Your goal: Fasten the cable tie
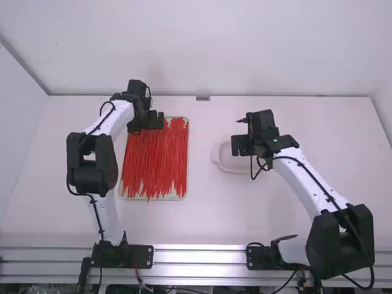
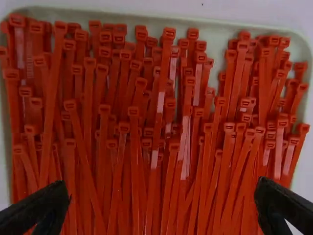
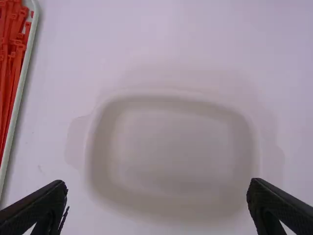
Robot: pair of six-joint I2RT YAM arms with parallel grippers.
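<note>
the red cable ties (image 1: pixel 156 160) lie heaped in the tray (image 1: pixel 187 184), and the left gripper (image 1: pixel 150 122) hangs over the tray's far end, jaws spread wide. the heap is dense, so closing there could pinch several ties at once. the right gripper (image 3: pixel 156 200), jaws also apart, hovers over a white dish (image 3: pixel 171 147) right of the tray. the table (image 1: pixel 294 122) is white, with bare white walls (image 1: pixel 245 43) beyond the tray.

The high camera is looking forward and down from well behind the tray (image 1: pixel 187 153) of cable ties (image 1: pixel 153 162), taking in the whole table (image 1: pixel 275 196). The left wrist camera is hanging close above that tray (image 2: pixel 220 29); the right one is facing down beside it, catching its edge (image 3: pixel 22 88).
</note>
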